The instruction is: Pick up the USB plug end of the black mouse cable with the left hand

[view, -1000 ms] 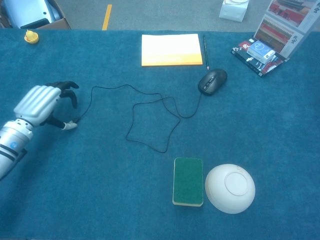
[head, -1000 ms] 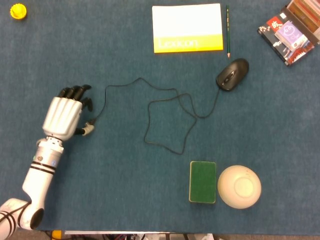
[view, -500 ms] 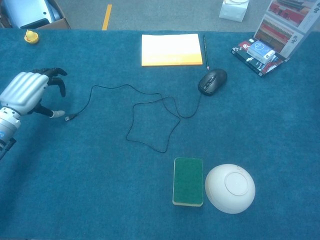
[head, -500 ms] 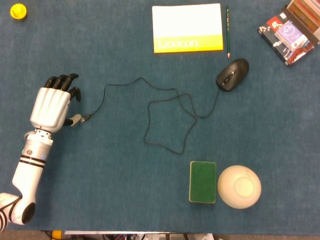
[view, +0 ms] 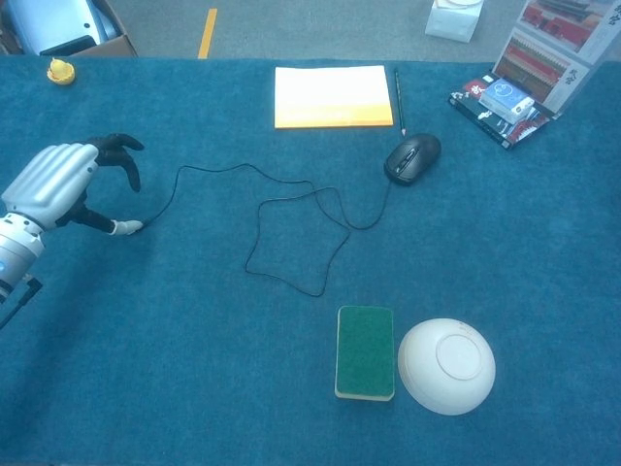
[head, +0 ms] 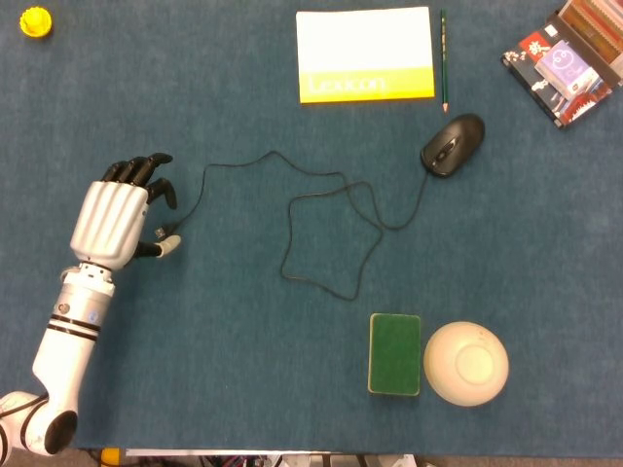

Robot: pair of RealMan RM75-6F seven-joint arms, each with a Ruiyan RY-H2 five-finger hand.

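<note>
The black mouse [head: 453, 144] [view: 412, 158] lies at the back right, and its thin black cable [head: 321, 233] [view: 296, 233] loops across the cloth to the left. The USB plug end [head: 172, 239] [view: 138, 226] lies flat on the cloth at the cable's left end. My left hand [head: 112, 216] [view: 53, 183] hovers just left of the plug, fingers curved and apart over the cable's end. Its thumb tip sits right at the plug, and nothing is pinched. My right hand shows in neither view.
A white and yellow notepad [head: 365, 55] and a pencil [head: 444, 58] lie at the back. A green sponge [head: 394, 353] and an upturned white bowl [head: 465, 363] sit front right. Boxes [head: 565, 63] stand back right, a yellow cap [head: 35, 20] back left.
My left hand drew back to the left and away, then came back right and nearer, so its thumb tip is at the plug again. The plug shifted slightly with it.
</note>
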